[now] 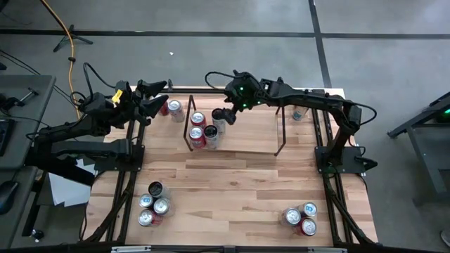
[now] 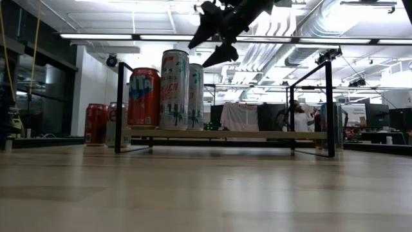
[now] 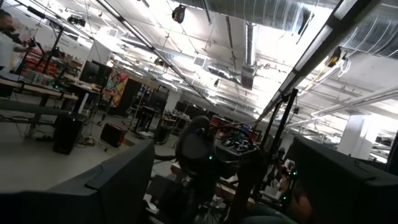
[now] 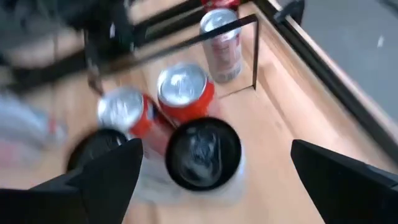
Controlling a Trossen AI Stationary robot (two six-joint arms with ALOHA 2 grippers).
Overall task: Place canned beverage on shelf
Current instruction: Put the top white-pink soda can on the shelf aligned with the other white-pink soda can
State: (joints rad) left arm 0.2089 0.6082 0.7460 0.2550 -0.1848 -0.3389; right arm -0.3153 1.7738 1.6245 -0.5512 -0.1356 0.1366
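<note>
Right gripper spread wide, empty, above tall silver-and-black cans on black-rod wooden-topped shelf; left gripper parted, empty, raised at table's back-left corner.

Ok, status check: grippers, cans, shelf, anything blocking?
Right gripper open, empty, above the cans on the shelf. Left gripper open, parked at the table's far left edge. Nothing blocking.

table: can clusters | shelf: cans at left end
</note>
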